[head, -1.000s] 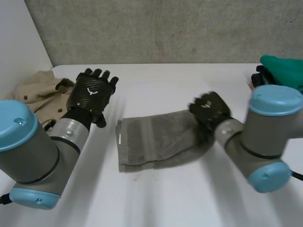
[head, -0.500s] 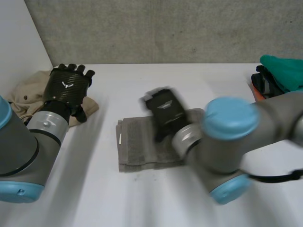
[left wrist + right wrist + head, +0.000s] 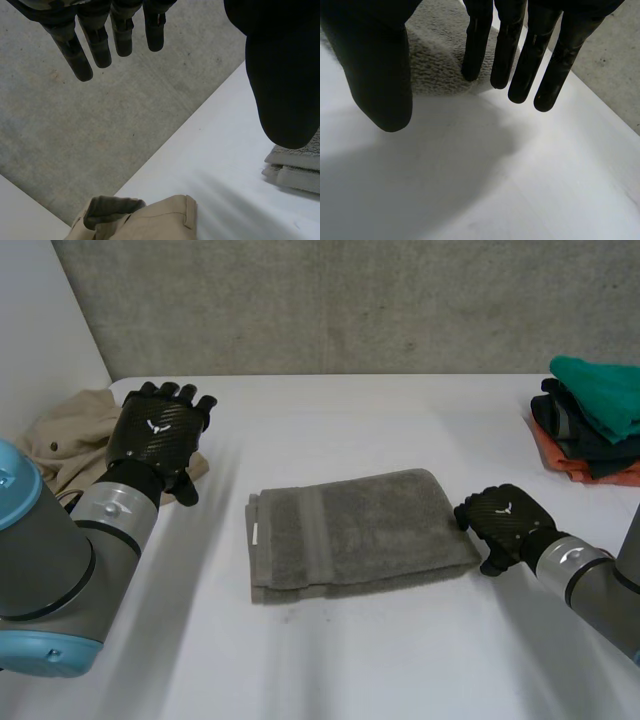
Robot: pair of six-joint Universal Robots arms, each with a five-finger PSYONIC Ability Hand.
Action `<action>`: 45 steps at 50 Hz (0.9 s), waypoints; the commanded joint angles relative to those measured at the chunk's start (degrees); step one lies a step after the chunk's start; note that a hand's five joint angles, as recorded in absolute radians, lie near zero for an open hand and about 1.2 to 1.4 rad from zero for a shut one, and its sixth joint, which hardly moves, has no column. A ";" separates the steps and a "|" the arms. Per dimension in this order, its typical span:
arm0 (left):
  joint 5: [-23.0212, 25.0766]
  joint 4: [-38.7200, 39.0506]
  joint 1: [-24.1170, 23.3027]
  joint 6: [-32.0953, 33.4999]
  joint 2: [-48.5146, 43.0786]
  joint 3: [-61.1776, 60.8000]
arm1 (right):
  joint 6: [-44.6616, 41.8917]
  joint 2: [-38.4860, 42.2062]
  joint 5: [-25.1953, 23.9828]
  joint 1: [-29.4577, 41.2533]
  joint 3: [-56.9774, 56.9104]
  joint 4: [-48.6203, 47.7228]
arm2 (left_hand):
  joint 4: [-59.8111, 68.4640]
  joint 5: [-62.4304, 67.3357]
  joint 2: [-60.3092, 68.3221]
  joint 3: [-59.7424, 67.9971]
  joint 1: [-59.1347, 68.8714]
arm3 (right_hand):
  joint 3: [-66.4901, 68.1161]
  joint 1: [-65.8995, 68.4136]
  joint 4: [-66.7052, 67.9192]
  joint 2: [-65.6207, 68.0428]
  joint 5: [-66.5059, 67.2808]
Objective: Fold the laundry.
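A grey towel [image 3: 345, 532] lies folded into a flat rectangle in the middle of the white table [image 3: 350, 660]. My right hand [image 3: 503, 526] rests open just off the towel's right edge; in its wrist view the straight fingers [image 3: 520, 55] hang over the table beside the towel [image 3: 437, 60] and hold nothing. My left hand [image 3: 160, 435] is raised and open over the beige garment [image 3: 65, 435] at the table's left. Its wrist view shows straight fingers [image 3: 100, 35], the beige garment [image 3: 145, 220] below and a corner of the towel [image 3: 295, 167].
A stack of folded clothes [image 3: 590, 420], green on top with dark and orange pieces under it, sits at the table's right edge. A grey concrete wall [image 3: 330, 300] runs behind the table.
My right hand swept left across the towel and has come back to its right edge, leaving the towel smooth and flat. My left hand has drifted left over the beige garment.
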 commanded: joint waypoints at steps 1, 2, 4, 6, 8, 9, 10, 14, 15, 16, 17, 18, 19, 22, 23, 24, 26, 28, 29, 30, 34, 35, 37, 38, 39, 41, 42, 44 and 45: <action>-0.05 0.00 -0.01 0.00 0.08 0.00 | 3.12 0.71 0.23 0.58 -1.63 0.47 | -1.43 -2.58 -1.51 -1.78 -1.09 | 0.51 5.81 0.60 0.88 1.96; -0.05 0.00 -0.01 0.00 0.08 0.00 | 3.21 0.71 0.14 0.58 -1.55 0.47 | -1.43 -2.58 -1.51 -1.78 -1.09 | -0.84 4.47 -0.75 -0.47 0.61; -0.05 0.00 0.08 0.00 -0.01 -0.09 | 3.30 0.63 0.06 0.93 -1.02 0.38 | -1.43 -2.58 -1.51 -1.78 -1.09 | -1.35 3.95 -1.27 -0.99 0.10; -0.05 0.00 0.08 0.00 -0.01 -0.09 | 3.56 0.63 0.05 1.37 -0.76 0.21 | -1.43 -2.58 -1.51 -1.78 -1.09 | -1.35 3.95 -1.27 -0.99 0.10; -0.05 0.00 0.08 0.00 -0.01 -0.27 | 4.35 0.45 0.14 2.60 -0.67 0.03 | -1.43 -2.58 -1.51 -1.78 -1.09 | -1.02 4.28 -0.93 -0.65 0.43; 0.04 0.00 0.08 0.00 -0.01 -0.35 | 4.79 0.36 0.14 2.95 -0.67 0.03 | -1.43 -2.58 -1.51 -1.78 -1.09 | -0.85 4.45 -0.76 -0.48 0.60; 0.04 0.00 0.08 0.00 -0.01 -0.44 | 5.14 0.28 0.23 3.30 -0.84 0.03 | -1.43 -2.58 -1.51 -1.78 -1.09 | -0.85 4.45 -0.76 -0.48 0.60; 0.13 0.00 0.08 0.00 0.08 -0.53 | 6.99 0.27 0.23 4.18 -1.72 -0.15 | -1.26 -2.41 -1.35 -1.62 -0.92 | -0.68 4.62 -0.60 -0.32 0.77; 0.21 0.00 0.08 0.00 0.08 -0.53 | 7.42 0.80 0.23 4.36 -2.24 -0.15 | -1.26 -2.41 -1.35 -1.62 -0.92 | 0.32 5.62 0.41 0.68 1.77; 0.21 0.00 0.08 0.00 0.08 -0.53 | 7.60 1.06 0.32 4.45 -2.51 -0.15 | -1.26 -2.41 -1.35 -1.62 -0.92 | 1.16 6.46 1.25 1.53 2.61; 0.21 0.00 0.08 0.00 0.08 -0.62 | 7.87 1.59 0.32 4.62 -2.77 -0.15 | -1.26 -2.41 -1.35 -1.62 -0.92 | 2.17 7.47 2.26 2.53 3.62; 0.21 0.00 0.08 0.00 0.08 -0.62 | 7.96 2.29 0.49 4.97 -3.04 -0.15 | -1.26 -2.41 -1.35 -1.62 -0.92 | 3.18 8.48 3.26 3.54 4.63; 0.21 0.00 0.08 0.00 0.08 -0.62 | 7.96 3.60 0.93 5.76 -3.73 -0.15 | -1.26 -2.41 -1.35 -1.62 -0.92 | 14.01 19.31 14.10 14.38 15.46; 0.21 0.00 0.08 0.00 0.08 -0.62 | 7.96 4.23 1.55 6.64 -5.23 -0.23 | -1.26 -2.41 -1.35 -1.62 -0.92 | 41.82 47.12 41.90 42.18 43.26; 0.21 0.00 0.08 0.00 0.08 -0.62 | 7.96 4.14 2.59 6.99 -6.54 -0.15 | -1.26 -2.41 -1.35 -1.62 -0.92 | 41.82 47.12 41.90 42.18 43.27; 0.21 0.00 0.08 0.00 0.08 -0.62 | 7.70 4.14 3.30 7.34 -7.08 -0.15 | -1.26 -2.41 -1.35 -1.62 -0.92 | 41.82 47.12 41.90 42.18 43.27; 0.21 0.00 0.08 0.00 0.08 -0.62 | 7.34 3.97 5.32 7.61 -8.22 -0.15 | -1.26 -2.41 -1.35 -1.62 -0.92 | 41.82 47.12 41.90 42.18 43.27; 0.21 0.00 0.08 0.09 0.26 -0.62 | 7.17 3.62 8.04 9.54 -10.76 0.29 | -1.26 -2.41 -1.35 -1.62 -0.92 | 41.82 47.12 41.90 42.18 43.27; 0.21 0.00 0.17 0.00 0.34 -0.62 | 7.08 3.27 8.49 10.59 -11.64 0.47 | -1.26 -2.41 -1.35 -1.62 -0.92 | 41.82 47.12 41.90 42.18 43.27; 0.21 0.00 0.26 0.00 0.43 -0.62 | 7.16 2.92 9.10 11.99 -12.52 0.73 | -1.26 -2.41 -1.35 -1.62 -0.92 | 41.82 47.12 41.90 42.18 43.27; 0.04 -0.09 0.78 0.00 1.05 -0.62 | 6.99 2.03 8.50 21.38 -18.05 1.52 | -1.26 -2.41 -1.35 -1.62 -0.92 | 41.82 47.12 41.90 42.18 43.27; 0.04 -0.09 0.96 0.00 1.13 -0.62 | 7.16 2.47 8.23 23.06 -18.94 1.26 | -1.26 -2.41 -1.35 -1.62 -0.92 | 41.82 47.12 41.90 42.18 43.27; 0.04 -0.09 1.31 0.09 1.31 -0.62 | 7.25 3.08 7.44 26.14 -20.70 0.91 | -1.26 -2.41 -1.35 -1.62 -0.92 | 41.82 47.12 41.90 42.18 43.27; 0.04 -0.18 2.01 0.00 1.75 -0.71 | 7.25 4.31 6.13 28.85 -22.44 0.82 | -1.26 -2.41 -1.35 -1.62 -0.92 | 41.82 47.12 41.90 42.18 43.27; 0.04 -0.26 2.45 0.00 1.92 -0.79 | 7.25 5.19 5.25 30.10 -23.33 0.73 | -1.26 -2.41 -1.35 -1.62 -0.92 | 41.82 47.12 41.90 42.18 43.27; 0.04 -0.53 3.07 0.00 2.10 -1.06 | 7.43 7.47 3.40 32.65 -25.18 0.91 | -1.26 -2.41 -1.35 -1.62 -0.92 | 41.82 47.12 41.90 42.18 43.27; 0.04 -0.70 3.33 0.00 2.10 -1.32 | 7.34 10.18 2.61 35.27 -27.28 1.52 | -1.43 -2.58 -1.51 -1.78 -1.09 | 41.82 47.12 41.90 42.18 43.27; 0.04 -0.88 3.25 0.00 2.10 -1.41 | 7.25 12.04 2.25 36.87 -28.35 1.79 | -1.59 -2.74 -1.68 -1.95 -1.26 | 41.82 47.12 41.90 42.18 43.27; 0.04 -0.97 3.24 0.00 2.10 -1.50 | 7.25 13.01 2.60 37.66 -28.96 2.05 | -1.59 -2.75 -1.68 -1.95 -1.26 | 41.82 47.12 41.90 42.18 43.27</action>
